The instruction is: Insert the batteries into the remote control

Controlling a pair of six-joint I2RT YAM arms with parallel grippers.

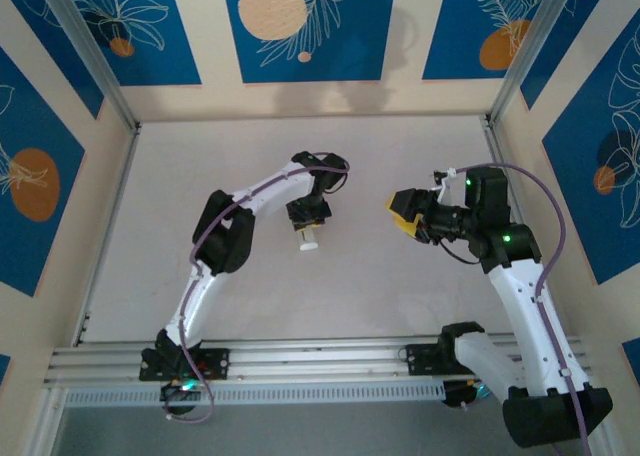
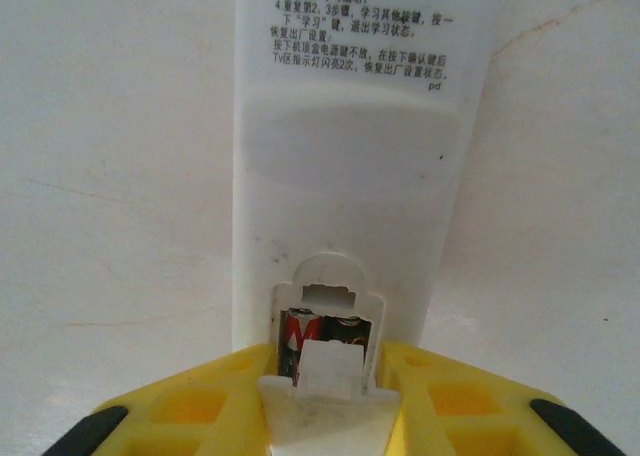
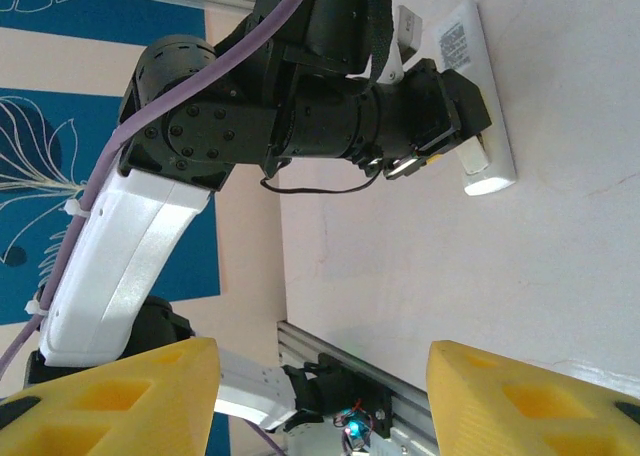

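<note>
The left claw (image 2: 328,371) hovered right over the near end of the remote control (image 2: 350,176), its yellow fingers flanking a small white piece (image 2: 328,416) at that end. Whether it was clenched on that piece or released could not be told. The remote control lay back-up on the table (image 2: 100,196), with printed text toward its far end. Its compartment stood only partly uncovered at the near end, with the batteries (image 2: 330,331) seated inside. Well to the right of the remote control, the right claw (image 3: 320,356) hung released, fingers partly open.
</note>
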